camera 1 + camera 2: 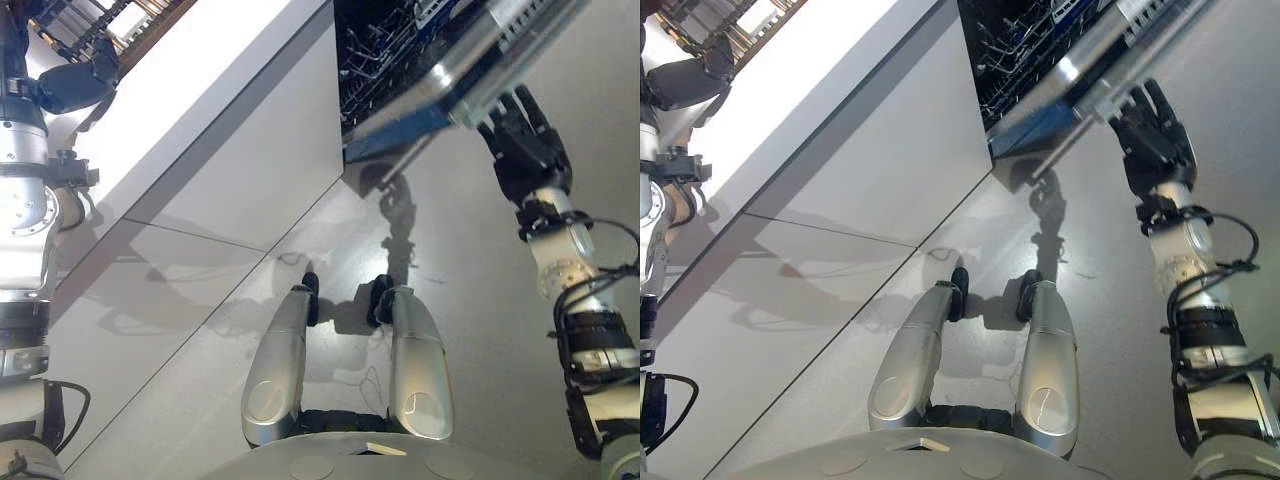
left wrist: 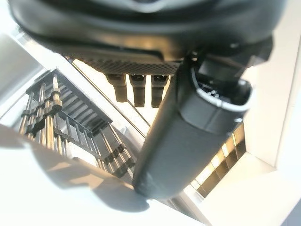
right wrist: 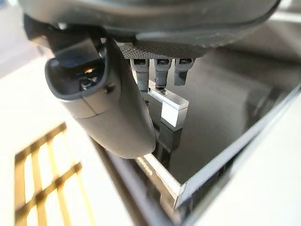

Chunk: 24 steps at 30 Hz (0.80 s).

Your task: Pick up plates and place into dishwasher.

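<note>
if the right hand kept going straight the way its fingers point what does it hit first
Most likely the silver bar handle on the open dishwasher door: the right hand has its fingers straight and their tips already at that handle. Whether they touch it is unclear.

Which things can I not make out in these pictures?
- Plates: none can be told apart; the dishwasher is cut off by the eye views' top edge, its racks dark.
- Right hand: at the door handle; the grip is unclear, fingertips hidden behind it.
- Left hand: over the counter; what lies under it is hidden.
</note>
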Motion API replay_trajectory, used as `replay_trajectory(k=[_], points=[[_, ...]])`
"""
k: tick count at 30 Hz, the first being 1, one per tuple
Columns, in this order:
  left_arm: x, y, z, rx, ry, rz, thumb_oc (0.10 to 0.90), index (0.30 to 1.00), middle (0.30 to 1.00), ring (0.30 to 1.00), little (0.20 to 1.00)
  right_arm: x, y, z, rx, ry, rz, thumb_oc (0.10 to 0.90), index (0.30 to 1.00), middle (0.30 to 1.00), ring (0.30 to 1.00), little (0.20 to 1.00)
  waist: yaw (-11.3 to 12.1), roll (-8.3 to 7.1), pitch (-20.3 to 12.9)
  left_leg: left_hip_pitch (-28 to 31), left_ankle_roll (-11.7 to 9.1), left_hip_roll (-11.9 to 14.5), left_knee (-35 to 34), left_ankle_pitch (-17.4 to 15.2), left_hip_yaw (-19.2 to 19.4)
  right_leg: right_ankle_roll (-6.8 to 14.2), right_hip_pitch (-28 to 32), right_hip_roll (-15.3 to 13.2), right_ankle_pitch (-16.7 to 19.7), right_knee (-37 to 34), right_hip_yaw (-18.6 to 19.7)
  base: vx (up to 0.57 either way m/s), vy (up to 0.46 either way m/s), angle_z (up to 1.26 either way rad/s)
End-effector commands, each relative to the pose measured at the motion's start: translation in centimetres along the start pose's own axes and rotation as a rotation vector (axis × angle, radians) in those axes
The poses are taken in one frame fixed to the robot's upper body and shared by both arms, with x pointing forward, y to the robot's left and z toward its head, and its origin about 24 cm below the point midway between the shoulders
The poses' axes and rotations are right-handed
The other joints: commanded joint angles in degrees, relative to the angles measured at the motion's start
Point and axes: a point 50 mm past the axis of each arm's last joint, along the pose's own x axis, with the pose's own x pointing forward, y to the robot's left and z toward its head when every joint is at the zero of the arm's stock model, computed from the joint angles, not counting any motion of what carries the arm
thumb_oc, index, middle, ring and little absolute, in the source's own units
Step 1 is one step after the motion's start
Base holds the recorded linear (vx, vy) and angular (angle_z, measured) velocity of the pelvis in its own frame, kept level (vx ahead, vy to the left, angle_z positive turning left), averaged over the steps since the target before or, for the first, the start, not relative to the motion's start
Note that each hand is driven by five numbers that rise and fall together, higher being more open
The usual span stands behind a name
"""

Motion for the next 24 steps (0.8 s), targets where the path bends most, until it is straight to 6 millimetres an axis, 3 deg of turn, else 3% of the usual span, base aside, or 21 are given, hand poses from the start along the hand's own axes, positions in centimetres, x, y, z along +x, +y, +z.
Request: replay_trajectory(k=[1,14,20,24], points=[[-3.6,-3.3,-2.8,0.046,0.116,-0.173,0.800,0.900,0.900,0.900,0.900,2.7,13.8,4.7,-0.001,-0.203,0.643,0.800,0.900,0.900,0.900,0.900,5.4,-3.43,-0.8,2.8,7.3,-3.9,-2.8,-0.8,6.7,2.2,0.3,0.6,11.8,-3.8,9.0,0.08,0.032,0.42],[-2.8,-1.6,-2.1,0.123,0.081,-0.184,0.800,0.900,0.900,0.900,0.900,2.8,13.7,4.0,0.032,-0.194,0.601,0.800,0.900,0.900,0.900,0.900,6.2,-3.31,-1.5,9.7,7.4,-4.0,-9.3,0.2,6.0,4.3,6.9,-0.8,14.4,-11.0,8.6,0.08,0.008,0.27],[-2.1,-0.8,-1.3,0.141,0.053,-0.187,0.800,0.900,0.900,0.900,0.900,3.0,12.5,3.8,0.003,-0.210,0.500,0.800,0.900,0.900,0.900,0.900,6.2,-3.38,-1.9,11.8,7.3,-4.2,-11.0,0.1,6.2,5.1,9.1,-1.4,15.5,-14.2,8.2,0.03,-0.008,0.05],[-2.1,-0.6,-1.1,0.144,0.039,-0.189,0.800,0.900,0.900,0.900,0.900,2.6,10.4,3.9,-0.031,-0.275,0.339,0.800,0.900,0.900,0.900,0.900,5.6,-3.53,-2.8,14.0,7.1,-3.9,-13.5,0.4,6.4,5.5,11.0,-1.4,15.7,-16.3,8.1,0.00,0.000,0.00]])
